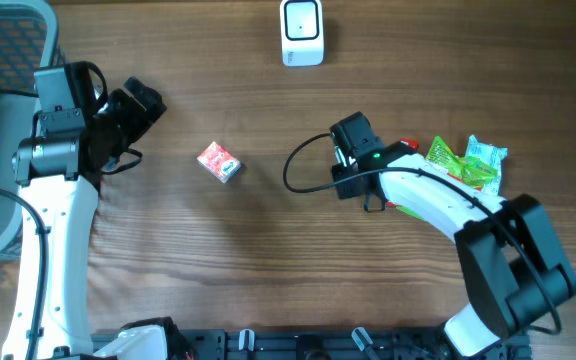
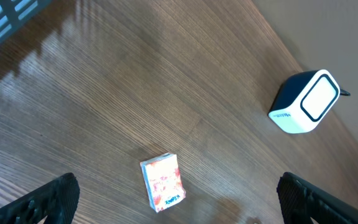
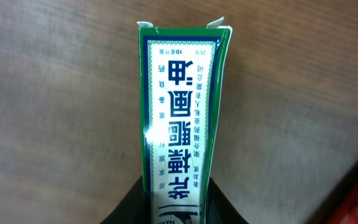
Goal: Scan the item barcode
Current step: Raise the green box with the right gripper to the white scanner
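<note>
So the wooden table [image 1: 268, 260] is taking up pretty much the whole overhead shot. The white left arm [image 1: 58, 230] is running up the left edge and the white right arm [image 1: 438, 200] is reaching in from the lower right corner toward the middle.

The left gripper [image 1: 136, 108] is hanging over the upper left part of the table with its fingers [image 2: 55, 199] spread wide apart, nothing between them. Its wrist camera is looking down at the wood from well above.

The scanner [image 1: 301, 32], a small white-faced unit with a dark body, is sitting at the far edge near the centre, well apart from both arms.

A bunch of green snack packets [image 1: 468, 165] is lying at the right side, just beside the right arm.

The right gripper [image 3: 176, 202] is pinching a green box [image 3: 182, 106] with white panels and Chinese print. The dark fingers [image 3: 129, 208] are pressing on both long sides at its near end, and the rest is sticking straight out past them over the table. The overhead shot is showing only a bit of that box; the wrist is covering the rest.

A little red box [image 1: 219, 161] is lying flat on the wood between the two grippers, touching neither.
</note>
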Controlling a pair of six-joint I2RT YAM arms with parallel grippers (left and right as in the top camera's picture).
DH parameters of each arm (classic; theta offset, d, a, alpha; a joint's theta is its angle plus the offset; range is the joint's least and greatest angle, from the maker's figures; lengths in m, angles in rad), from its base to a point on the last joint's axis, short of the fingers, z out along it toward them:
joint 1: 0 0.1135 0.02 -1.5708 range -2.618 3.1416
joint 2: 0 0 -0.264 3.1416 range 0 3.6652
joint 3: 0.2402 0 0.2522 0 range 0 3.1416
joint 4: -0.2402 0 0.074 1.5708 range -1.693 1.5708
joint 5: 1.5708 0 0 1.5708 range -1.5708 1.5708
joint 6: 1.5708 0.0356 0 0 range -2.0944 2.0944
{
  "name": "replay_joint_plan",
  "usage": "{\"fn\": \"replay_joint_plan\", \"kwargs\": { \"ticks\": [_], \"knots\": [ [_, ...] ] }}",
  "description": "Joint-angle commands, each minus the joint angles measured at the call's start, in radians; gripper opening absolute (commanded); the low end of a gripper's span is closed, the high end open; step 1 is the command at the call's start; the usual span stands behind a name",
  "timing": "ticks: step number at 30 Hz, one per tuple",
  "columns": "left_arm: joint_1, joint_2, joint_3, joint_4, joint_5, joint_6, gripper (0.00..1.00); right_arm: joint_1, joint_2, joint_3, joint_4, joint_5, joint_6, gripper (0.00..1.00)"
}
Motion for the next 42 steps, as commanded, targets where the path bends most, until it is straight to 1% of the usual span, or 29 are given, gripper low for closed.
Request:
{"fn": "replay_joint_plan", "kwargs": {
  "ticks": [1, 3, 5, 6, 8, 12, 13, 15, 18, 22, 25, 27, 28, 29, 30, 37, 39, 42],
  "knots": [
    [0.002, -0.01, 0.001, 0.002, -0.009, 0.008, 1.0, 0.003, -0.148, 0.107, -0.093, -0.157, -0.063, 0.14],
    [0.002, -0.01, 0.001, 0.002, -0.009, 0.008, 1.0, 0.003, -0.212, 0.161, -0.159, -0.193, -0.061, 0.09],
    [0.002, -0.01, 0.001, 0.002, -0.009, 0.008, 1.0, 0.001, -0.256, 0.22, -0.225, -0.201, -0.026, 0.04],
    [0.002, -0.01, 0.001, 0.002, -0.009, 0.008, 1.0, -0.013, -0.263, 0.281, -0.283, -0.268, -0.027, 0.04],
    [0.002, -0.01, 0.001, 0.002, -0.009, 0.008, 1.0, -0.047, -0.244, 0.381, -0.373, -0.414, -0.075, 0.04],
    [0.002, -0.01, 0.001, 0.002, -0.009, 0.008, 1.0, -0.117, -0.178, 0.608, -0.52, -0.514, -0.08, 0.04],
    [0.002, -0.01, 0.001, 0.002, -0.009, 0.008, 1.0, -0.142, -0.141, 0.703, -0.568, -0.58, -0.076, 0.04],
    [0.002, -0.01, 0.001, 0.002, -0.009, 0.008, 1.0, -0.173, -0.075, 0.834, -0.62, -0.724, -0.077, 0.04],
    [0.002, -0.01, 0.001, 0.002, -0.009, 0.008, 1.0, -0.2, 0.042, 0.981, -0.624, -0.873, -0.066, 0.04],
    [0.002, -0.01, 0.001, 0.002, -0.009, 0.008, 1.0, -0.225, 0.177, 1.006, -0.462, -1.004, 0.017, 0.04],
    [0.002, -0.01, 0.001, 0.002, -0.009, 0.008, 1.0, -0.257, 0.3, 1.006, -0.282, -1.118, 0.095, 0.04],
    [0.002, -0.01, 0.001, 0.002, -0.009, 0.008, 1.0, -0.275, 0.389, 1.006, -0.114, -1.221, 0.146, 0.04],
    [0.002, -0.01, 0.001, 0.002, -0.009, 0.008, 1.0, -0.282, 0.436, 1.006, -0.022, -1.259, 0.198, 0.04],
    [0.002, -0.01, 0.001, 0.002, -0.009, 0.008, 1.0, -0.287, 0.492, 1.006, 0.104, -1.289, 0.266, 0.04],
    [0.002, -0.01, 0.001, 0.002, -0.009, 0.008, 1.0, -0.292, 0.536, 1.006, 0.198, -1.292, 0.337, 0.04],
    [0.002, -0.01, 0.001, 0.002, -0.009, 0.008, 1.0, -0.318, 0.758, 1.006, 0.68, -1.291, 0.692, 0.04],
    [0.002, -0.01, 0.001, 0.002, -0.009, 0.008, 1.0, -0.322, 0.795, 1.005, 0.75, -1.285, 0.737, 0.04],
    [0.002, -0.01, 0.001, 0.002, -0.009, 0.008, 1.0, -0.322, 0.832, 1.005, 0.749, -1.246, 0.739, 0.04]
  ]
}}
